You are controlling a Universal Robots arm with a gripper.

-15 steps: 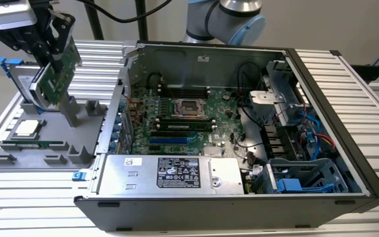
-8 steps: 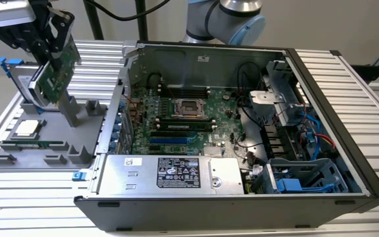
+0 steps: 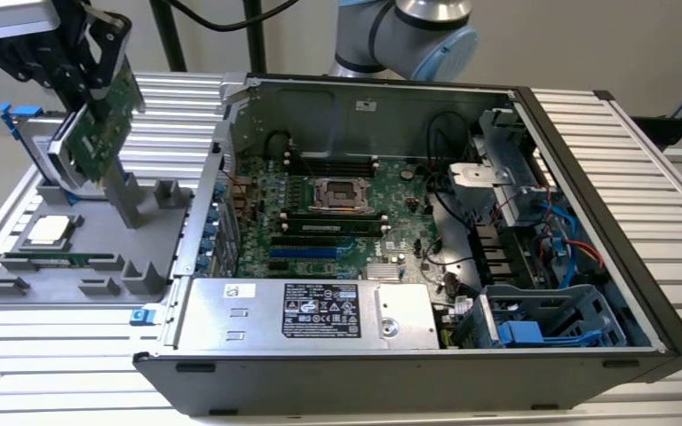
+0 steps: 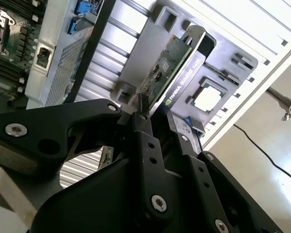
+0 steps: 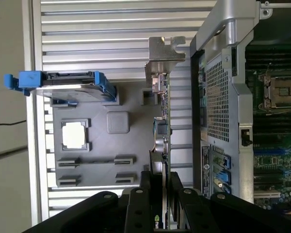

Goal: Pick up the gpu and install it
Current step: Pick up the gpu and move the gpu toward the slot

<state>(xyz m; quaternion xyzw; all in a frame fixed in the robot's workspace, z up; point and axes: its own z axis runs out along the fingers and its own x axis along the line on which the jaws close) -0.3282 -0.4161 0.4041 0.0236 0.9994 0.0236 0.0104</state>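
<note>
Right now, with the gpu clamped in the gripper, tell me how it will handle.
The gpu is a thin flat board, so probably stiff and light. The gripper clamps only one narrow edge, so it may pivot if bumped. Its bare circuit face looks fragile, and the metal bracket at the far end could snag.

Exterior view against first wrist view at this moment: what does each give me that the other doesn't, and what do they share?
Exterior view: the open computer case as a whole, with its power supply, the drive cage and the arm's joint behind it.
First wrist view: the gpu's silver bracket seen edge-on, and the case's perforated rear panel.
Both: the gripper shut on the gpu over the gray tray, the processor chip lying in that tray, and the motherboard's CPU socket.
</note>
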